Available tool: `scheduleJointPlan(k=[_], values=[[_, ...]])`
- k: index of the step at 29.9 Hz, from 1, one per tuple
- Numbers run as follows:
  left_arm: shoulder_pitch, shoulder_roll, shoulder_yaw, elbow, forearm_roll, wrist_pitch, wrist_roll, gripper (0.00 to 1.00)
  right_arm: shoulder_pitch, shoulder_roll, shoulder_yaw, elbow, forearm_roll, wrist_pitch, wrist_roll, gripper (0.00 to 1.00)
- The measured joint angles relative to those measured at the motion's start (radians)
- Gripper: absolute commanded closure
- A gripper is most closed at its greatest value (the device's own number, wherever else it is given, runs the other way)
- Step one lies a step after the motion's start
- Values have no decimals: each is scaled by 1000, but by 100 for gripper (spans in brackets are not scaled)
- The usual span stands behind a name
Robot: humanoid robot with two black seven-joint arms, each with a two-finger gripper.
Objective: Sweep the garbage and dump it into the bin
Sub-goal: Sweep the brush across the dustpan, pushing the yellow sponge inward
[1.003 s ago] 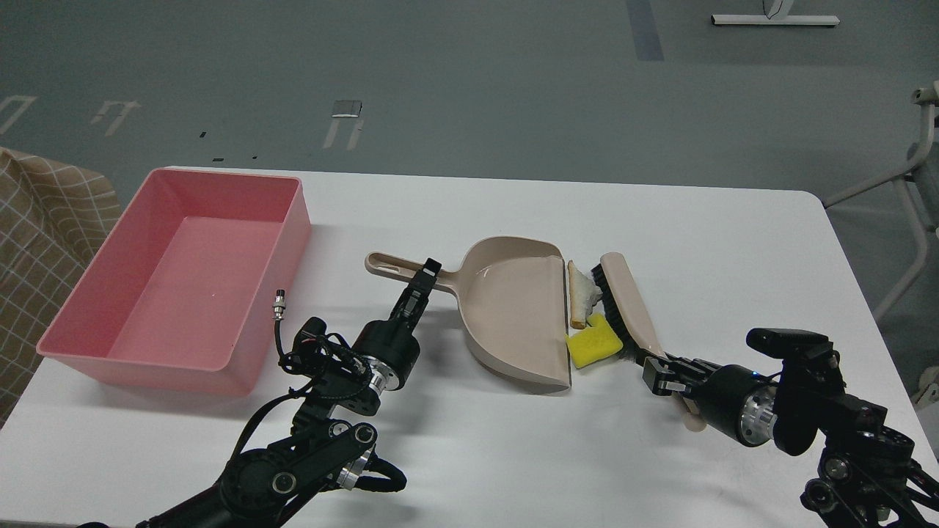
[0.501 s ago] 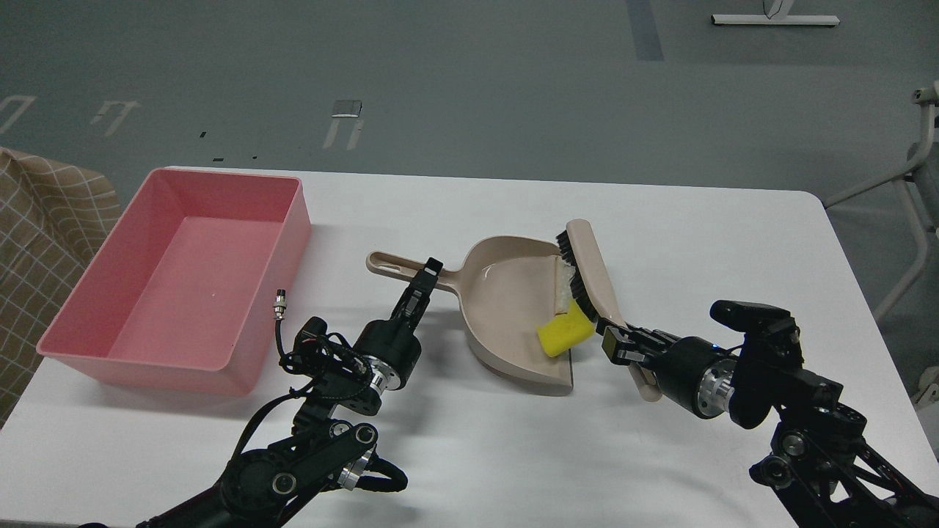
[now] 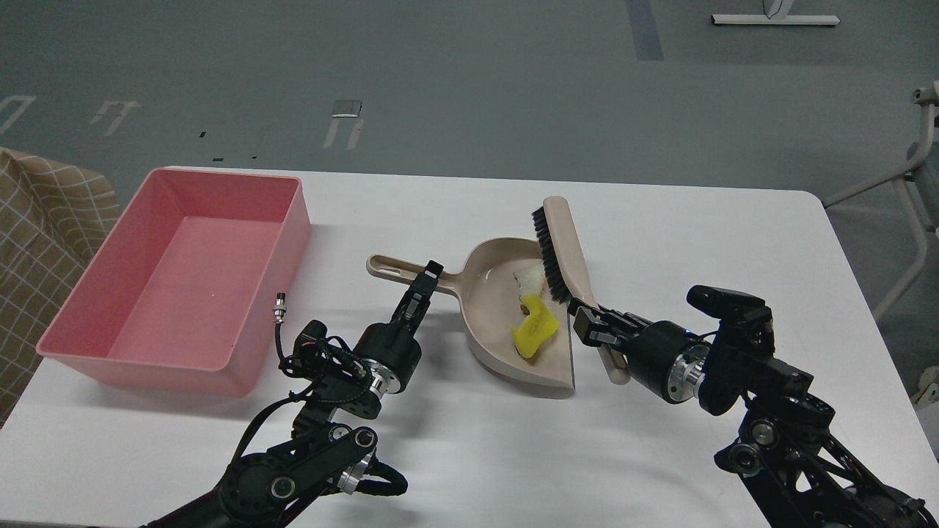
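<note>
Black jointed arms [image 3: 308, 455], silver rings, cables.

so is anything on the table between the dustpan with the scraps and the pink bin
Nothing visible. The dustpan holds the bread wedge and yellow chunk; only bare table separates it from the bin. The left claw is on its handle.

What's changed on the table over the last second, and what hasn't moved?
The right gripper swept the brush leftward over the dustpan, pushing the bread wedge and yellow spongy chunk off the table and into the pan. The left gripper kept its hold on the dustpan handle, the pan barely shifted, and the pink tub stayed put and empty.
</note>
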Motion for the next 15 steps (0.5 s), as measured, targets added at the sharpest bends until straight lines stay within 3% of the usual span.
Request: scheduleJointPlan(k=[12, 15], values=[[-1, -3, 0, 0, 0, 0, -1, 76, 74, 16, 100, 18, 32, 0, 1, 85], [-1, -3, 0, 0, 0, 0, -1, 83, 76, -2, 132, 18, 49, 0, 2, 85]])
